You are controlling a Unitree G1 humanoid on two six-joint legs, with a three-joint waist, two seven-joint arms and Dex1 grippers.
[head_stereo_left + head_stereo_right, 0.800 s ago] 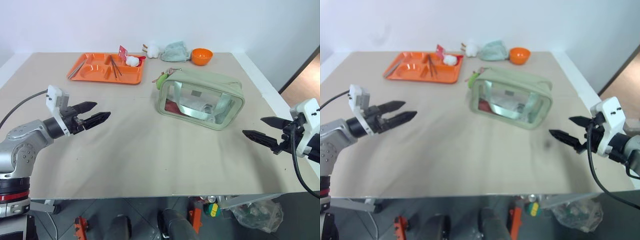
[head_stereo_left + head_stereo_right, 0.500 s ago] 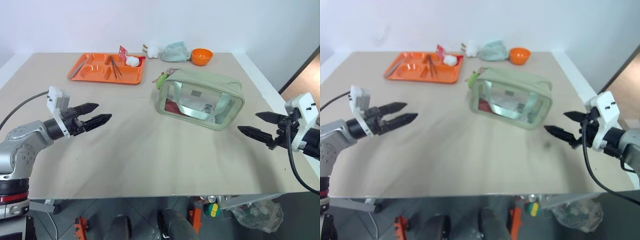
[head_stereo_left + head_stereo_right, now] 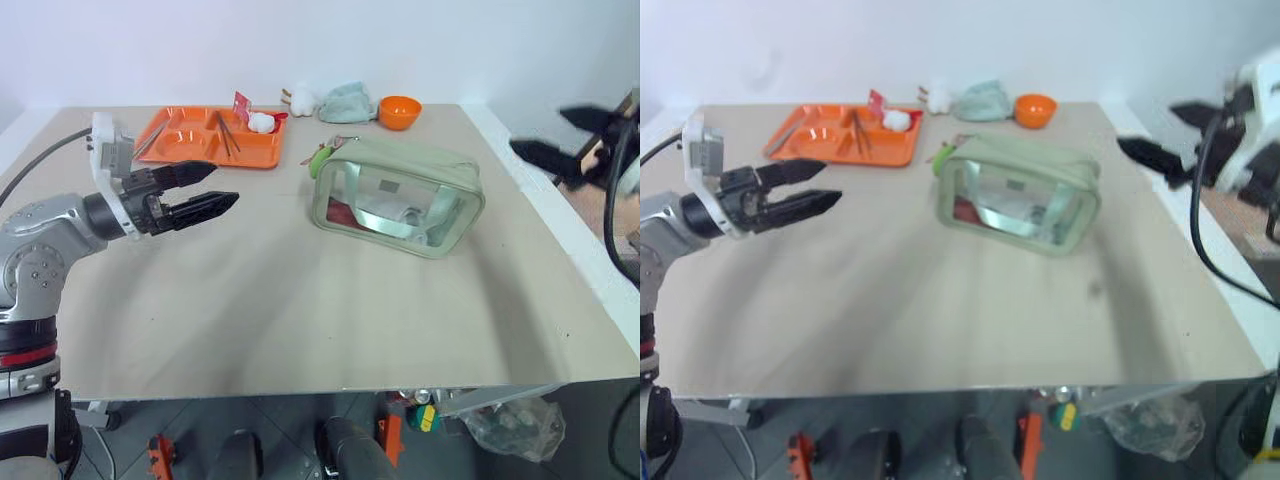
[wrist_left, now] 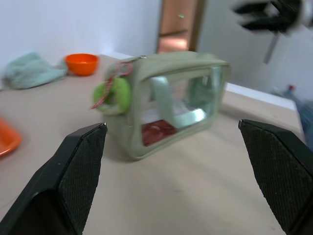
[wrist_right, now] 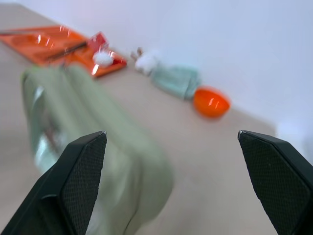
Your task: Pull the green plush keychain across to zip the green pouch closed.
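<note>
The green pouch (image 3: 400, 195) stands right of the table's middle, with clear side panels and things inside. The green plush keychain (image 3: 320, 160) hangs at its far left corner, and the left wrist view shows the keychain (image 4: 112, 95) on that end of the pouch (image 4: 171, 98). My left gripper (image 3: 222, 185) hovers open to the left of the pouch, pointing at it, empty. Above the table's right edge my right gripper (image 3: 540, 130) is raised and open, pointing left toward the pouch, with nothing in it.
An orange compartment tray (image 3: 200, 140) with utensils lies at the back left. A white plush (image 3: 303, 98), a mint cloth bundle (image 3: 348, 102) and an orange bowl (image 3: 400, 112) sit along the back edge. Bare tabletop (image 3: 300, 300) spreads in front of the pouch.
My right gripper has risen and swung from the near right up beside the table's right edge. My left gripper has lifted and moved slightly toward the pouch. Both stay open.
</note>
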